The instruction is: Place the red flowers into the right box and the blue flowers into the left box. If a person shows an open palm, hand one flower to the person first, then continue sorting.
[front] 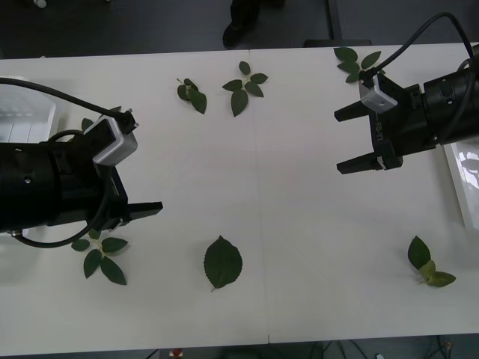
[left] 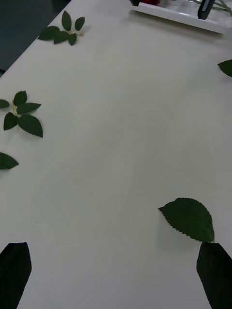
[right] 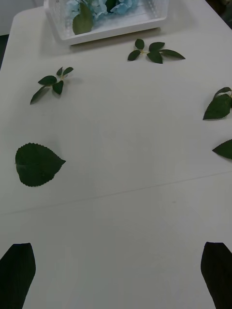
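Pale blue flowers with a big green leaf lie in the left box, a white tray at the table's left end. The right box stands at the table's right end, and a scrap of red, likely one of the red flowers, shows in it. My left gripper hovers over the left part of the table, open and empty. On the right side my right gripper is open too, with nothing between its fingers.
Loose green leaf sprigs lie scattered on the white table: a large single leaf near the front middle, sprigs at the back, one at the front right and one below the left arm.
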